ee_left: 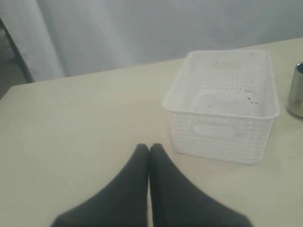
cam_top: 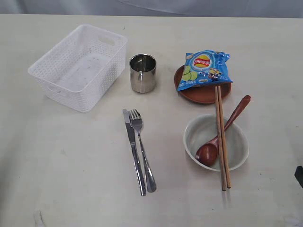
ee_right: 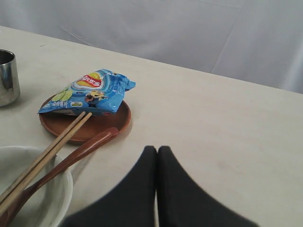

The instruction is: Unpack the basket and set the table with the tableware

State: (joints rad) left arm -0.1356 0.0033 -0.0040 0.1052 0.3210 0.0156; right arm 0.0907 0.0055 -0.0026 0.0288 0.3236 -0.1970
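Note:
The white lattice basket (cam_top: 78,66) (ee_left: 222,104) stands empty at the back left of the beige table (cam_top: 57,165). Beside it is the steel cup (cam_top: 142,73). Knife (cam_top: 134,151) and fork (cam_top: 142,149) lie side by side in the middle. The brown plate (cam_top: 201,93) carries a blue chip bag (cam_top: 207,69). Chopsticks (cam_top: 221,137) and the wooden spoon (cam_top: 222,132) rest across the pale bowl (cam_top: 216,142). My left gripper (ee_left: 149,149) is shut and empty, short of the basket. My right gripper (ee_right: 157,151) is shut and empty, held high, short of the spoon.
A grey curtain (ee_left: 142,28) hangs behind the table's far edge. A dark piece of the right arm (cam_top: 299,176) shows at the right border of the exterior view. Bare tabletop lies at the front left.

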